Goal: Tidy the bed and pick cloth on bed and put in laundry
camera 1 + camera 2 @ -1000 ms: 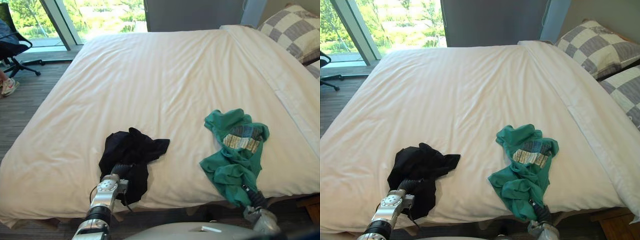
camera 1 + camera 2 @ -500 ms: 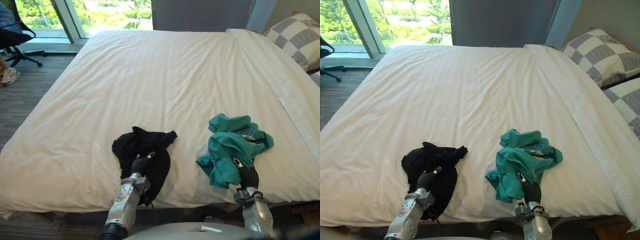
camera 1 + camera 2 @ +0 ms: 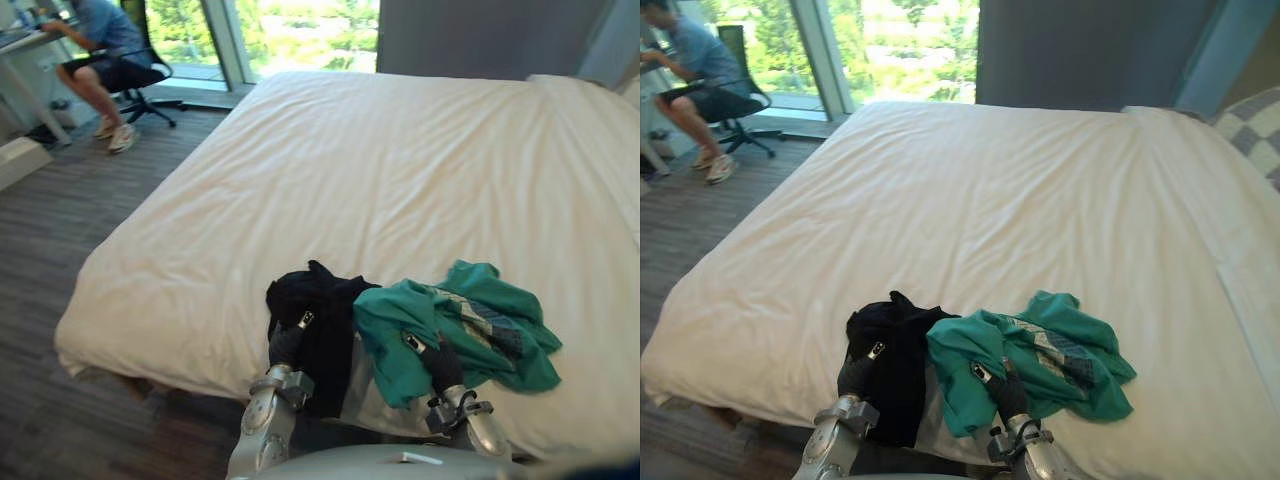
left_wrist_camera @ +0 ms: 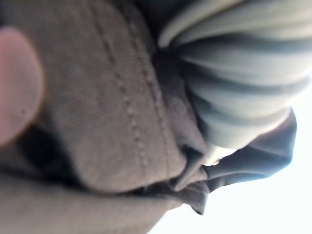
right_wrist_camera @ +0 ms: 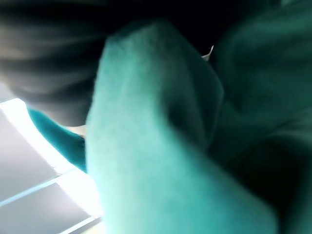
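A crumpled black cloth [image 3: 318, 312] is held up by my left hand at the near edge of the white bed [image 3: 400, 170] and hangs partly over it. My left hand [image 3: 287, 343] is buried in its lower folds, which press bunched against the hand in the left wrist view [image 4: 112, 122]. A green cloth [image 3: 480, 330] with a striped patch is held up by my right hand right beside it, touching. My right hand [image 3: 440, 366] holds a fold of it near the bed's edge, and the green cloth [image 5: 161, 146] wraps close over the hand in the right wrist view.
The bed's smooth white cover stretches far ahead. A checked pillow [image 3: 1255, 130] sits at the far right. Wooden floor [image 3: 60, 260] lies to the left. A person [image 3: 100, 35] sits on an office chair by the window at the far left.
Both cloths have been lifted up off the bed and brought together, the green one now touching the black. The camera has swung left, bringing the floor and the person into view.
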Motion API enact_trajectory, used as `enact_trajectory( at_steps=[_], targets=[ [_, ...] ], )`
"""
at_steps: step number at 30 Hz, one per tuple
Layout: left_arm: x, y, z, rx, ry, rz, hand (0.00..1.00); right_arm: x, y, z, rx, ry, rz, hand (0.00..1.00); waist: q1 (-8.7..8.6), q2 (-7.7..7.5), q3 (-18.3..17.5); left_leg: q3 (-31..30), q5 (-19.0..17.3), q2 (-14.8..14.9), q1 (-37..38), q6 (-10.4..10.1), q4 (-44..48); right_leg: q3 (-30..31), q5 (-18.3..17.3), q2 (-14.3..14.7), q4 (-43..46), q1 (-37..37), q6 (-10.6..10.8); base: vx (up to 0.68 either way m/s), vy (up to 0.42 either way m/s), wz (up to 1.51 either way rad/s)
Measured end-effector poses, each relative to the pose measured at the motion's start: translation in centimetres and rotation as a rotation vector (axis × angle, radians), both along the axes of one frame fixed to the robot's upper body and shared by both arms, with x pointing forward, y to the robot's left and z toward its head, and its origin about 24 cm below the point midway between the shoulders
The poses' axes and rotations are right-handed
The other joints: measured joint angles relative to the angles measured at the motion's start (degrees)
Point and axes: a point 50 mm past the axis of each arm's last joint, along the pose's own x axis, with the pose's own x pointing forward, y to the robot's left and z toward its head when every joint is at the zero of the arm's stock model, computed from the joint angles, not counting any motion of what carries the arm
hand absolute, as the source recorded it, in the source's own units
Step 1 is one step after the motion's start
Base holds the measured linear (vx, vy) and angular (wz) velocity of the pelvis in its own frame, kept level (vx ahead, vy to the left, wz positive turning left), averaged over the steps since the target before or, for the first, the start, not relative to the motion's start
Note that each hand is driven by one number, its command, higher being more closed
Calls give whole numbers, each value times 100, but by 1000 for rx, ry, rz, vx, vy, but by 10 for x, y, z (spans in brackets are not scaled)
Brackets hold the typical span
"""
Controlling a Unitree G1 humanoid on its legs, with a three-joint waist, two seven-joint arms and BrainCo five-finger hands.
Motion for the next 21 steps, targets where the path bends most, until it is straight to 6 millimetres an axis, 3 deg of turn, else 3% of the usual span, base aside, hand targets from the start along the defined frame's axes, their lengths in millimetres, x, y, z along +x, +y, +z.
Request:
enact_trajectory(
  at_steps=[2, 4, 6, 8, 9, 10, 11, 12, 14, 17, 21],
  targets=[
    [0, -3, 6, -17, -27, 3, 100, 2, -3, 0, -14, -1, -15, 100, -41, 24, 22, 543, 123, 50, -429, -226, 990, -71, -142, -220, 218, 167, -31, 89, 98, 117],
    [-1, 1, 14, -10, -70, 16, 100, 5, -2, 2, -11, -14, -6, 100, -32, 29, -6, 617, 88, 52, -725, -169, 1256, 15, -404, -236, 224, 157, -200, 41, 88, 106],
    [1, 7, 17, 9, -92, 27, 100, 15, 0, 6, -12, -43, 10, 100, -34, -20, -42, 518, 101, -27, -896, -167, 1041, 62, -518, -152, 142, 152, -204, 47, -17, 121],
    [4, 6, 18, 14, -98, 11, 100, 23, -2, 5, -29, -49, 26, 100, -42, -28, 12, 447, 485, -223, -921, -103, 598, -136, -446, -157, 56, 240, -215, 7, -39, 132],
    [4, 4, 17, 19, -96, -6, 100, 25, -5, 2, -44, -39, 35, 100, -67, -27, 14, 424, 889, -332, -738, 44, -11, -413, -294, -183, -86, 399, -268, 33, -32, 124],
    [4, 6, 18, 28, -103, -22, 100, 25, -9, 1, -52, -32, 27, 100, -62, -62, 43, 964, 442, -175, -597, 125, 16, -760, -151, -218, -294, 610, -176, 84, -36, 122],
    [5, 5, 18, 26, -106, -24, 100, 26, -10, 1, -53, -34, 25, 100, -52, -32, 52, 1228, 346, 4, -608, 111, 308, -903, -151, -174, -351, 688, -176, 135, -37, 138],
    [7, -3, 18, 20, -108, -57, 100, 32, -14, 5, -59, -53, 26, 100, -100, 125, 104, 1636, 580, 114, -769, -49, 604, -1356, -136, -121, -251, 796, -159, 65, -11, 122],
    [11, -11, 21, 22, -125, -100, 100, 33, -16, 5, -63, -54, 24, 100, -155, 110, 96, 1633, 739, 9, -744, 50, 395, -1619, -78, -220, -93, 805, -124, -18, 39, 111],
    [13, -17, 23, 20, -135, -135, 100, 33, -15, 5, -48, -53, 17, 100, -144, 72, 103, 1376, 1051, -316, -644, -101, -409, -2158, 51, -340, 111, 930, -45, -66, 143, 114],
    [13, -8, 20, 56, -112, -153, 100, 37, -13, 7, -51, -56, 3, 100, 46, 123, 243, 827, 1491, -709, -404, 27, -1314, -2399, 426, -509, 521, 929, -20, -50, 140, 77]
  ],
)
